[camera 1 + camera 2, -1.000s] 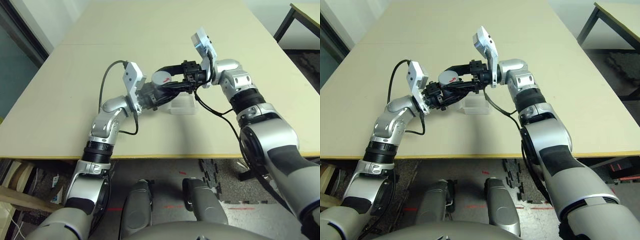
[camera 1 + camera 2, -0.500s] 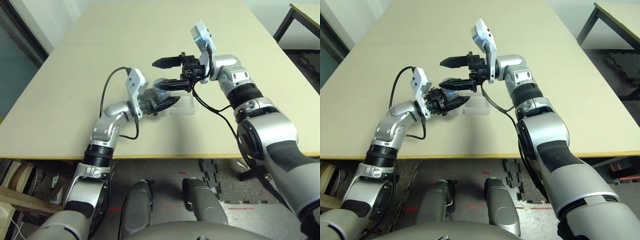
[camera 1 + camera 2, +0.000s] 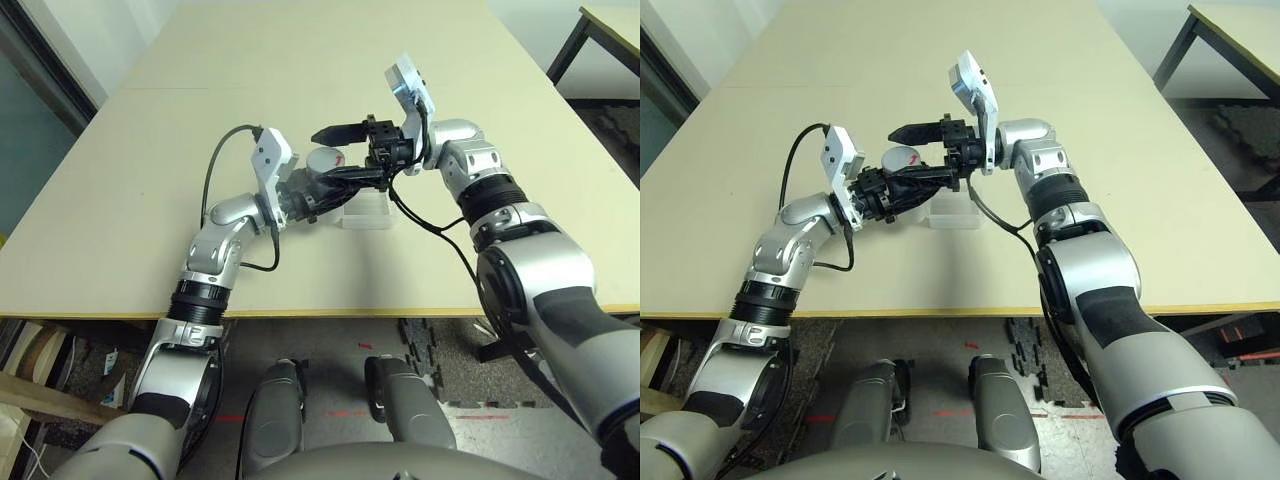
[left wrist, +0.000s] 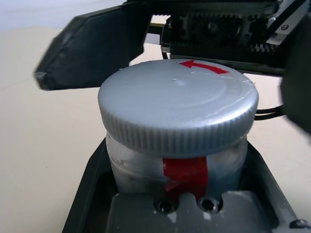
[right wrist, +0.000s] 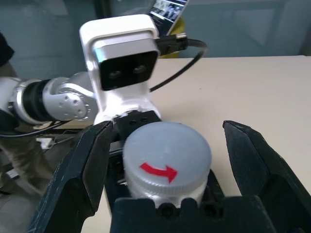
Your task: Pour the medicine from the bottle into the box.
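Observation:
My left gripper [image 3: 311, 189] is shut on the bottle [image 4: 181, 171], a silver-grey cylinder with a red and white label. It is held above the table, and its grey cap [image 3: 323, 160] with a red arrow is on. My right gripper [image 3: 337, 154] is open, with one black finger [image 5: 81, 171] on each side of the cap and a gap on both sides. The clear square box [image 3: 367, 212] rests on the table just below and to the right of the bottle. The medicine is hidden inside the capped bottle.
The beige table [image 3: 300, 70] stretches wide all round both arms. A second table's corner [image 3: 610, 25] stands at the far right, beyond a strip of floor. The left arm's black cable [image 3: 212, 165] loops above its forearm.
Half a second ago my right gripper was closed on the cap. Now the right fingers have opened around the cap.

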Robot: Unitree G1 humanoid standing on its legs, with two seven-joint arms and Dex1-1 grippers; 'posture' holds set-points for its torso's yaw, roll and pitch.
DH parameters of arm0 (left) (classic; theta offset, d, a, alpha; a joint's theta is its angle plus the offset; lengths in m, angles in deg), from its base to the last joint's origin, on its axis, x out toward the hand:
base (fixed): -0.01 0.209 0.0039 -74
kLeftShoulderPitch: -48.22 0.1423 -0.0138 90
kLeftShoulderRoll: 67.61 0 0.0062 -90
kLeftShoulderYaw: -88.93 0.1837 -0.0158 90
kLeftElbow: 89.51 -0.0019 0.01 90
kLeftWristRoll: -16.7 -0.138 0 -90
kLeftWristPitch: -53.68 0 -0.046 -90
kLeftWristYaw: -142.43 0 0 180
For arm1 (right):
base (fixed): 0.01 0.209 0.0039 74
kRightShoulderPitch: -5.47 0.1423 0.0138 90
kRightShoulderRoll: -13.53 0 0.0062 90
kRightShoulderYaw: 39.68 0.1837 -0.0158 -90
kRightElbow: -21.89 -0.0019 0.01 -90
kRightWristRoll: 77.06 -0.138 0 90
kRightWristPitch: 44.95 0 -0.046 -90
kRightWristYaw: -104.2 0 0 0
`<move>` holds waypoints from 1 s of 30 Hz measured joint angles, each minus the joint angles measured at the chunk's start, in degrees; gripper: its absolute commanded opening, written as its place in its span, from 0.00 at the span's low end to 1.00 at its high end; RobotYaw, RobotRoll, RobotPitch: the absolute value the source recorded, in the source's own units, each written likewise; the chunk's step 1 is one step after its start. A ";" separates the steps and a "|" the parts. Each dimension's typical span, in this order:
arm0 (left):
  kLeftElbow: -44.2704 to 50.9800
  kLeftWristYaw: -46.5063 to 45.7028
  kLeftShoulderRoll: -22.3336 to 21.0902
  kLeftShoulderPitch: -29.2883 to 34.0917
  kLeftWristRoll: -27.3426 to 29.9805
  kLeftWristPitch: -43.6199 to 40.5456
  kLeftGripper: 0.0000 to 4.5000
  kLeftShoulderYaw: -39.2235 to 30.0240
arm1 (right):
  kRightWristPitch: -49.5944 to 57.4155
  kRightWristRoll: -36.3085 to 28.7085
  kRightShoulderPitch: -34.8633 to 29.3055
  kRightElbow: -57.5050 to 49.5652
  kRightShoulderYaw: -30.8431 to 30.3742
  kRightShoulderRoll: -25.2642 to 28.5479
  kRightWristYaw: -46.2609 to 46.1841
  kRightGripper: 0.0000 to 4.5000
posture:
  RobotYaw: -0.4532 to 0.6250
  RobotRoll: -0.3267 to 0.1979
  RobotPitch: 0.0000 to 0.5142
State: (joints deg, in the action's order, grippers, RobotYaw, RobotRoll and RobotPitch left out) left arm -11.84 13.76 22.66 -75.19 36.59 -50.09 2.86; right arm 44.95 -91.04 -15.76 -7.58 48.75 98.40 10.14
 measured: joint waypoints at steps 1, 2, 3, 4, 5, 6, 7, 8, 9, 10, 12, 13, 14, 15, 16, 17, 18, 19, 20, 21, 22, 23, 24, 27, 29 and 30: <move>0.00 0.00 0.01 0.00 0.00 0.00 0.59 0.01 | -0.27 0.19 0.00 0.03 0.00 -0.01 -0.74 1.00 | 0.28 0.62 0.22; 0.00 0.00 0.01 0.00 0.00 0.00 0.59 0.02 | -0.55 0.30 0.01 0.14 0.02 -0.01 -1.54 1.00 | 0.28 0.62 0.22; 0.01 0.00 0.01 0.00 0.00 0.00 0.59 0.04 | -0.87 0.49 0.02 0.29 0.04 -0.01 -2.25 1.00 | 0.29 0.62 0.22; 0.00 -0.01 -0.01 0.01 -0.01 0.00 0.59 0.03 | -1.09 0.70 0.02 0.38 0.05 -0.05 -2.81 1.00 | 0.29 0.62 0.22; -0.01 -0.08 -0.06 0.01 -0.05 -0.01 0.59 0.01 | -1.27 0.79 0.03 0.45 0.06 -0.12 -3.12 1.00 | 0.29 0.62 0.22; -0.01 -0.19 -0.09 0.01 -0.06 -0.02 0.59 -0.01 | -1.43 0.88 0.05 0.51 0.06 -0.17 -3.35 1.00 | 0.29 0.62 0.22; -0.02 -0.29 -0.10 0.01 -0.07 -0.02 0.59 -0.03 | -1.54 0.97 0.08 0.55 0.06 -0.19 -3.51 1.00 | 0.29 0.62 0.22; -0.03 -0.42 -0.10 0.01 -0.08 -0.03 0.59 -0.04 | -1.73 1.10 0.11 0.57 0.06 -0.21 -3.68 1.00 | 0.29 0.62 0.22; -0.06 -0.51 -0.11 0.01 -0.11 -0.04 0.59 -0.06 | -2.01 1.25 0.13 0.60 0.06 -0.24 -3.82 1.00 | 0.29 0.62 0.22; -0.07 -0.63 -0.11 0.02 -0.13 -0.04 0.59 -0.06 | -2.16 1.33 0.16 0.66 0.06 -0.25 -3.94 1.00 | 0.29 0.62 0.22; -0.12 -0.81 -0.12 0.02 -0.15 -0.08 0.59 -0.06 | -2.50 1.45 0.19 0.86 0.06 -0.25 -4.18 1.00 | 0.29 0.62 0.22; -0.14 -0.89 -0.12 0.02 -0.16 -0.10 0.59 -0.07 | -2.63 1.50 0.21 0.97 0.06 -0.26 -4.33 1.00 | 0.29 0.62 0.22; -0.18 -1.00 -0.13 0.02 -0.19 -0.15 0.59 -0.09 | -2.84 1.56 0.22 1.08 0.05 -0.26 -4.52 1.00 | 0.29 0.62 0.22; -0.23 -1.14 -0.14 0.02 -0.25 -0.19 0.59 -0.12 | -3.06 1.70 0.24 1.22 0.05 -0.25 -4.72 1.00 | 0.29 0.62 0.22; -0.25 -1.34 -0.14 0.02 -0.37 -0.21 0.59 -0.13 | -3.19 1.83 0.29 1.51 0.05 -0.24 -4.86 1.00 | 0.29 0.62 0.22; -0.28 -1.45 -0.13 0.02 -0.45 -0.24 0.59 -0.13 | -3.25 1.89 0.34 1.70 0.05 -0.21 -4.93 1.00 | 0.29 0.62 0.22; -0.29 -1.49 -0.11 0.02 -0.50 -0.28 0.59 -0.12 | -3.33 1.93 0.37 1.85 0.05 -0.16 -4.94 1.00 | 0.29 0.62 0.21; -0.30 -1.64 -0.07 0.02 -0.53 -0.36 0.59 -0.12 | -3.36 1.93 0.45 2.08 0.06 -0.01 -4.95 1.00 | 0.29 0.62 0.21; -0.39 -1.94 -0.03 0.02 -0.62 -0.44 0.59 -0.13 | -3.38 1.95 0.57 2.52 0.06 0.30 -4.95 1.00 | 0.29 0.62 0.21; -0.55 -2.03 -0.02 0.01 -0.66 -0.50 0.59 -0.16 | -3.43 2.02 0.57 2.65 0.05 0.56 -4.95 1.00 | 0.29 0.62 0.21; -0.83 -2.16 -0.01 0.01 -0.74 -0.58 0.59 -0.26 | -3.55 2.14 0.57 2.84 0.05 0.97 -4.95 1.00 | 0.29 0.62 0.21; -1.17 -2.28 0.01 0.01 -0.81 -0.62 0.59 -0.41 | -3.64 2.31 0.57 2.93 0.04 1.38 -4.95 1.00 | 0.29 0.62 0.21; -1.49 -2.54 0.08 0.00 -0.88 -0.63 0.59 -0.48 | -3.85 2.63 0.57 3.03 0.02 1.78 -4.95 1.00 | 0.29 0.62 0.20; -1.92 -3.22 0.23 -0.01 -0.99 -0.65 0.59 -0.80 | -4.27 3.30 0.56 3.42 0.01 3.23 -4.94 1.00 | 0.29 0.62 0.20; -1.86 -2.75 0.04 0.01 -0.94 -0.49 0.59 -0.86 | -4.42 3.79 0.57 4.29 0.32 6.04 -6.58 1.00 | 0.29 0.62 0.20; -1.45 -1.86 0.13 0.05 -0.81 -0.05 0.59 -0.68 | -4.41 4.21 0.55 5.18 0.79 8.24 -8.51 1.00 | 0.29 0.62 0.20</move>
State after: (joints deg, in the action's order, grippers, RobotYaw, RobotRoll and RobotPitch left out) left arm -13.29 11.90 22.79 -75.14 35.77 -50.15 2.18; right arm 40.54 -86.83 -15.21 -2.40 49.54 106.64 1.62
